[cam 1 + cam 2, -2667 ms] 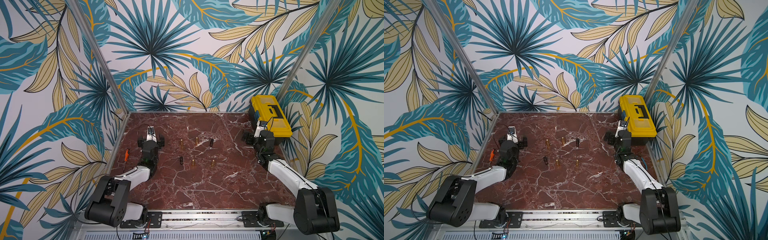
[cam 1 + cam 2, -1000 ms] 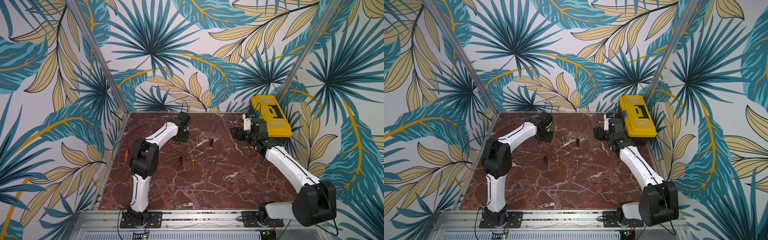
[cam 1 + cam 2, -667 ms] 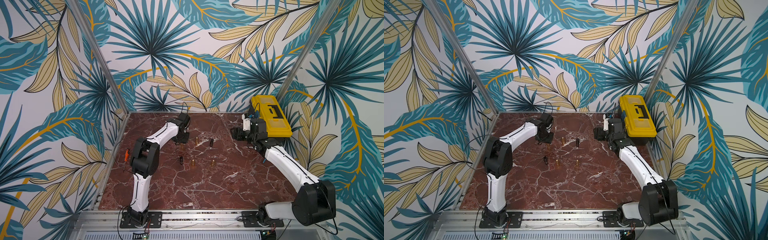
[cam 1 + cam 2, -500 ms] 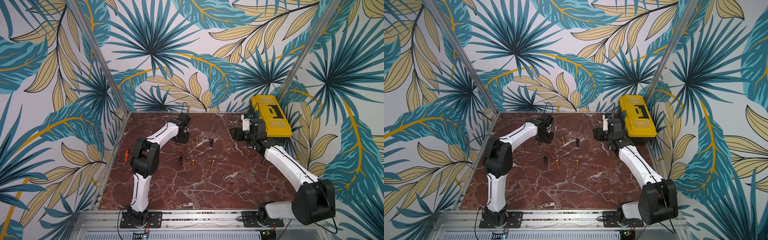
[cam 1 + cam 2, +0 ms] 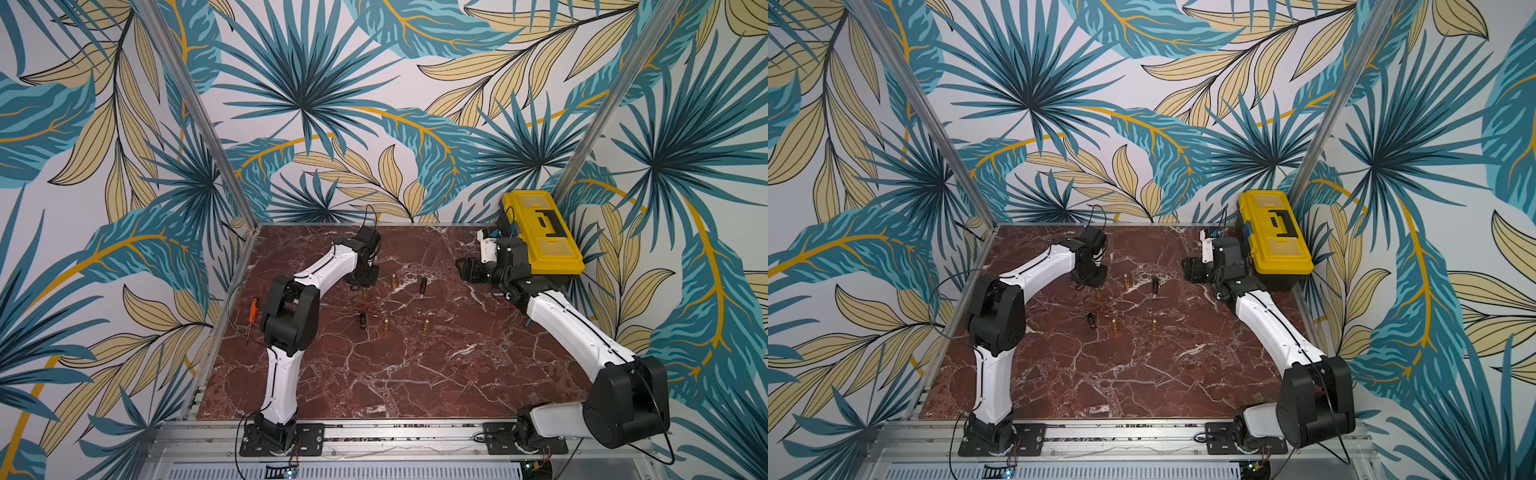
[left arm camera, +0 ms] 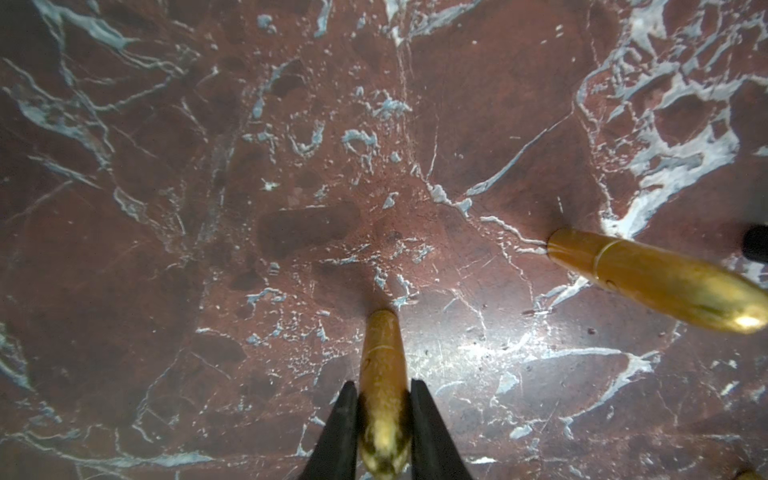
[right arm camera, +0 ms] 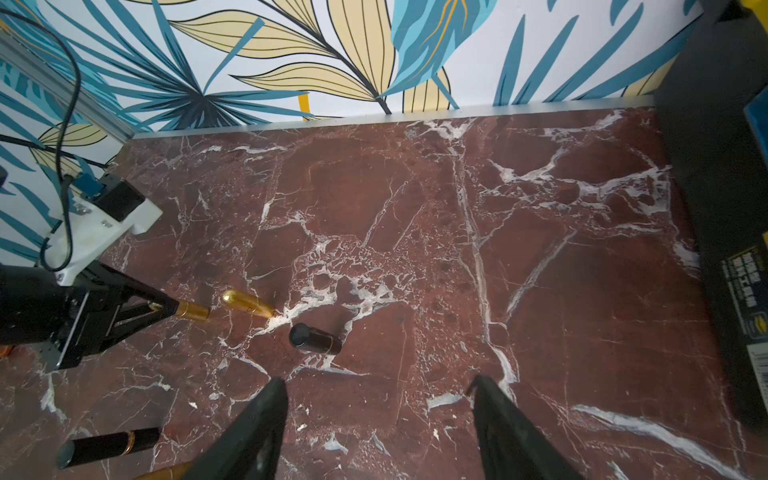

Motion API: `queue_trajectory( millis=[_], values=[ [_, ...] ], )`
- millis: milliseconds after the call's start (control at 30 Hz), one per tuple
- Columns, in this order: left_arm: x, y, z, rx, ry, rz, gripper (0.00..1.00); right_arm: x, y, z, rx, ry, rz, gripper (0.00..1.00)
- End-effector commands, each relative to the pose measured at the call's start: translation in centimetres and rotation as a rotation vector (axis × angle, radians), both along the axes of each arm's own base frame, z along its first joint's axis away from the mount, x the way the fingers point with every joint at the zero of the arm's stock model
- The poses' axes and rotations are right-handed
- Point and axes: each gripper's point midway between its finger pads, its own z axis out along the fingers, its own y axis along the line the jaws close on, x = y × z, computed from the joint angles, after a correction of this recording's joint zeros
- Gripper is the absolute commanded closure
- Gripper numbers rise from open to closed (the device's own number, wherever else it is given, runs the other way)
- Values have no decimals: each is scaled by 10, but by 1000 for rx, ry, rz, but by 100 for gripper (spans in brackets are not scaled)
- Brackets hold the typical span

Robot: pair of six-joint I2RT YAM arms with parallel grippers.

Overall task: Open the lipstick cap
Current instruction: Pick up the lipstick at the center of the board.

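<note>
Several lipsticks stand on the red marble table (image 5: 415,374), some gold and some black. My left gripper (image 6: 383,399) reaches down at the back left and is shut on the upper end of a gold lipstick (image 6: 382,365), which stands upright on the marble. Both top views show the same grip, the left gripper (image 5: 361,284) over the gold lipstick (image 5: 1097,294). My right gripper (image 7: 378,384) is open and holds nothing. It hovers above the table at the back right (image 5: 463,270), well apart from that lipstick.
Another gold lipstick (image 6: 648,278) stands close beside the held one, and a black one (image 7: 314,338) just past it. Further lipsticks (image 5: 386,326) stand mid-table. A yellow toolbox (image 5: 540,232) sits in the back right corner behind the right arm. An orange screwdriver (image 5: 253,303) lies at the left edge.
The left gripper's fingers have come together on the gold lipstick. The right gripper has shifted very slightly to the left and stays open.
</note>
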Motion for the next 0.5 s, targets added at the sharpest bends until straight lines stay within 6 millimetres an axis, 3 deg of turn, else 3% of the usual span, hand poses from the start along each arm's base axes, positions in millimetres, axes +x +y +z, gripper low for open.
queue_trajectory(
  millis=[0, 100, 233, 467],
  values=[
    [-3, 5, -8, 22, 25, -3, 82, 3, 11, 6, -2, -17, 46, 28],
    [-3, 13, -6, 57, 11, 5, 85, 1, 20, 7, -2, -13, 79, 29],
    [-6, 12, 16, 21, -15, 4, 88, -5, 43, 18, 0, -28, 165, 29],
    [-37, -8, 111, -354, -28, 13, 89, -37, 99, 25, -30, -42, 419, 27]
  ],
)
